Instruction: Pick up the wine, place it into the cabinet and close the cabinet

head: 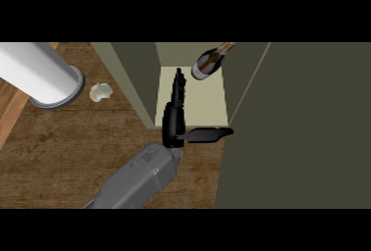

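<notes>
Cabinet open; wine inside; one hand at the opening.

Largest first: noted olive cabinet door swung open, filling the view's right side. Saw brown wooden counter across the left and lower view. Recorded a white cylinder standing at upper left. Observed a grey forearm rising from the lower edge, which arm not determinable. Found its black hand with fingers straight, reaching into the pale cabinet floor, thumb spread wide toward the door, holding nothing. Logged wine bottle at the back of the compartment, tilted, apart from the fingertips. Spotted a small white garlic-like object on the counter beside the cylinder.
</notes>
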Controlling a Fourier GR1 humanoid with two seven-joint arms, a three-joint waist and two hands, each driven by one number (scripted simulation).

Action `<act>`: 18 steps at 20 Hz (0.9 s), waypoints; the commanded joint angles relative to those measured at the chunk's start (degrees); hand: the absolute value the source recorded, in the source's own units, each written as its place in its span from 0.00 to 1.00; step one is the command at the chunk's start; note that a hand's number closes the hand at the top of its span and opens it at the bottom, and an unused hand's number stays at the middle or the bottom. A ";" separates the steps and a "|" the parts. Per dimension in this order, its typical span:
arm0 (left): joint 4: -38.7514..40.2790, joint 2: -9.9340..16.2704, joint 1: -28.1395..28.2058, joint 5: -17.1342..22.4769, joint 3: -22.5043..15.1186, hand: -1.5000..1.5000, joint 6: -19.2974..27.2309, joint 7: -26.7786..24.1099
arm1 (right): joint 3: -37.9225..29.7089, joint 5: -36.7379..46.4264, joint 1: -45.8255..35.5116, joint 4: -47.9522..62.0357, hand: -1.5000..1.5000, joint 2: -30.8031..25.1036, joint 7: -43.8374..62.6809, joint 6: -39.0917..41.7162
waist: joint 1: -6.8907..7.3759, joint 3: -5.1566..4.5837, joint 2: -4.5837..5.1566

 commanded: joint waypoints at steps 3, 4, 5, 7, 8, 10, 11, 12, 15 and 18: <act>-19.20 3.73 11.46 -3.37 -5.82 0.00 1.76 4.10 | -4.08 -1.00 2.33 0.59 0.00 -1.26 -3.46 3.03 | 1.02 0.05 -0.20; -22.93 5.11 14.40 -4.64 -7.13 0.00 3.17 3.61 | -2.59 0.18 1.75 -3.53 0.00 -0.70 0.73 -0.96 | 1.10 0.02 -0.23; -25.20 8.13 15.68 -4.85 -6.59 0.00 0.97 4.98 | -0.84 2.75 3.49 -1.47 0.00 1.47 -2.90 1.05 | 0.96 0.03 -0.11; -27.40 6.18 18.56 -6.64 -7.27 0.00 3.16 4.69 | -5.09 -2.71 1.43 -3.14 0.00 -2.67 1.37 -0.29 | 0.65 0.01 -0.03; -31.83 6.64 22.52 -8.17 -10.97 0.00 6.03 4.13 | -4.82 -2.31 2.76 -3.26 0.00 -2.17 0.63 0.36 | 0.84 0.02 -0.15; -38.60 12.40 26.68 -9.37 -11.50 0.00 6.35 6.12 | -4.84 -1.60 2.03 -1.59 0.00 -1.49 -0.81 0.41 | 0.98 0.03 -0.09; -36.57 10.65 29.72 -10.12 -12.27 1.00 4.69 2.80 | -5.01 -0.90 3.08 -3.34 0.00 -1.83 -0.82 1.08 | 0.69 0.01 -0.02; -41.32 14.32 28.08 -10.38 -9.96 1.00 5.32 6.90 | -5.23 -3.21 4.50 -4.18 0.00 -2.08 0.05 1.87 | 0.60 0.02 -0.03; -43.31 16.13 32.45 -12.31 -10.10 1.00 3.84 7.05 | -3.59 0.76 -1.80 -0.93 0.00 -3.44 2.01 -0.43 | 0.77 0.00 0.12; -49.34 22.46 36.62 -11.60 -10.08 1.00 2.14 7.76 | -2.30 2.05 7.88 -1.65 0.00 -2.72 -2.43 8.30 | 0.62 0.03 0.02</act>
